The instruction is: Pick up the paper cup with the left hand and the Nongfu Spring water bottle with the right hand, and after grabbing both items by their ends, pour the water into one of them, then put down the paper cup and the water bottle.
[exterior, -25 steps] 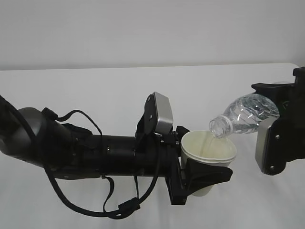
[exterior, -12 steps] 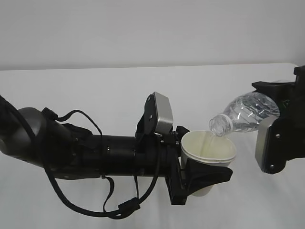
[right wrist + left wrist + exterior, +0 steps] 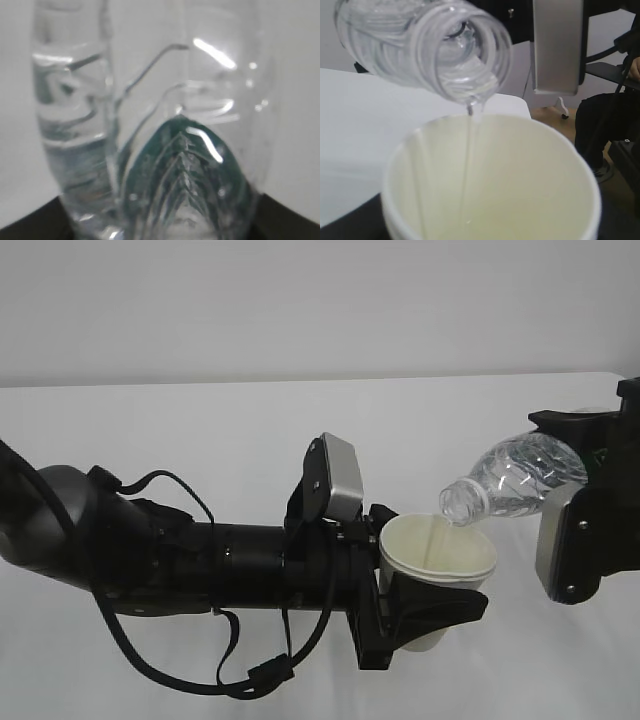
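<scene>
The left pincer [image 3: 425,615] is clenched around the lower part of the cup [image 3: 438,562], holding it upright above the white worktop [image 3: 250,430]. The right pincer [image 3: 590,490] grasps the bottle [image 3: 515,480] by its base end, tilted with its open neck down just above the cup's rim. A thin stream of water [image 3: 466,165] runs from the neck into the cup.

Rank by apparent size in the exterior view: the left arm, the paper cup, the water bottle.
1. Left arm, by far the largest, with its tool closed on the cup.
2. and 3. Water bottle and paper cup look alike; the right tool hides the bottle's base, so no ranking.
</scene>
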Robot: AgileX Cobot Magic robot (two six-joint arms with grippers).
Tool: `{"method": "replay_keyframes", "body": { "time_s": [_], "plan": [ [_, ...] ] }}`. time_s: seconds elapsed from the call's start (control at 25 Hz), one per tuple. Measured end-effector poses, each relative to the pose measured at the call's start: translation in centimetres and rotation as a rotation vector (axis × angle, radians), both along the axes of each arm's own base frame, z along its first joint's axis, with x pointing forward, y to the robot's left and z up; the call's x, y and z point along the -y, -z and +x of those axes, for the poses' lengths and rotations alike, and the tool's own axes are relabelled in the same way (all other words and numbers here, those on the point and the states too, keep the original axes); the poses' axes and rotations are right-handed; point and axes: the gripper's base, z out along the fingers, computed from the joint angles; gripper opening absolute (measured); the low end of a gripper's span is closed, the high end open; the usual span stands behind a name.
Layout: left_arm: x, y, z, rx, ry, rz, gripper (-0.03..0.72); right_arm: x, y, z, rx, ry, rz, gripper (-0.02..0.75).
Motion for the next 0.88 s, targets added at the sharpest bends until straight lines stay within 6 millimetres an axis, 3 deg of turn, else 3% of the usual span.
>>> {"method": "replay_keyframes", "body": {
  "time_s": [0.88],
  "plan": [
    [0.0, 0.01, 0.02, -0.003, -0.003, 0.001, 0.47, 0.0, 0.0, 0.0, 0.005, -0.004, -0.016, 0.421]
  ]
}}
